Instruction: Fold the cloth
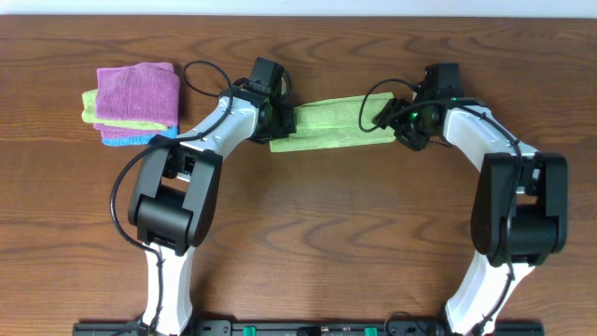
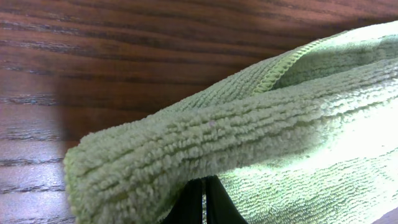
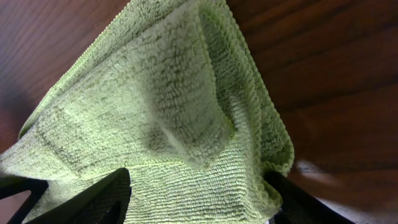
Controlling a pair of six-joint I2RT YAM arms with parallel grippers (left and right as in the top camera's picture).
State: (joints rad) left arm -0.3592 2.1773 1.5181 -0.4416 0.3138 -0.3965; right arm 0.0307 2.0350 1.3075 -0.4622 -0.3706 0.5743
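The light green cloth (image 1: pixel 331 123) lies as a long folded strip at the back middle of the wooden table. My left gripper (image 1: pixel 283 117) is at its left end. In the left wrist view its fingers (image 2: pixel 204 186) are pressed together under a rolled fold of the cloth (image 2: pixel 249 124), shut on it. My right gripper (image 1: pixel 396 126) is at the strip's right end. In the right wrist view its fingers (image 3: pixel 196 193) are spread wide, with the doubled cloth corner (image 3: pixel 168 112) lying between them.
A stack of folded cloths (image 1: pixel 135 103), purple on top with green and blue beneath, sits at the back left. Black cables loop over both arms near the cloth.
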